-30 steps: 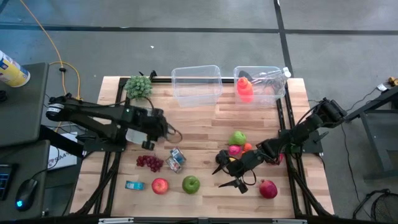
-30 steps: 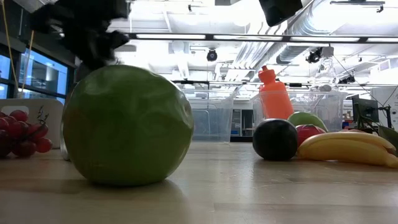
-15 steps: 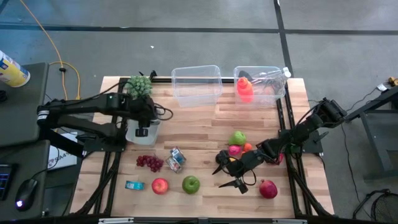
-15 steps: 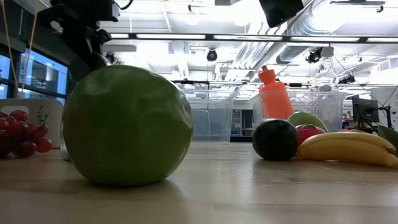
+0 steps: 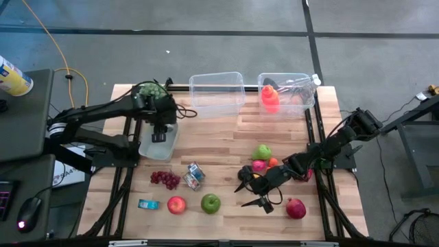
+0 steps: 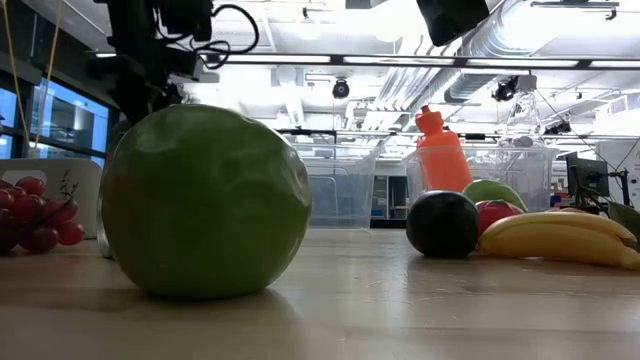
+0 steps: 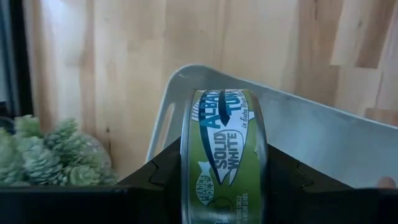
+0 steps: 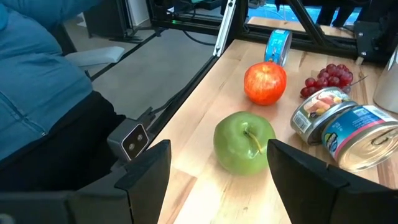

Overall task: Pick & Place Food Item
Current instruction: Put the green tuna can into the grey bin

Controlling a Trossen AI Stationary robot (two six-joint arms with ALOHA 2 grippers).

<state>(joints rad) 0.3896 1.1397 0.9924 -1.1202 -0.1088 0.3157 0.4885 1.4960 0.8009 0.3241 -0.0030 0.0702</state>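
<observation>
The left gripper (image 7: 224, 180) clamped an albacore tuna can (image 7: 225, 149) on edge above the white bin (image 7: 323, 134), apparently for dropping in; the right gripper (image 8: 217, 163) waited open near a green apple (image 8: 244, 142).

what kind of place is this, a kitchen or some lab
Most likely a robotics lab or workshop, not a kitchen: exposed ceiling ducts and strip lights overhead, a bare concrete floor around the wooden table, and a yellow cable trailing across it.

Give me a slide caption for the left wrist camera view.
Left pincer gripping a tuna can above a white bin, green plant nearby.
</observation>
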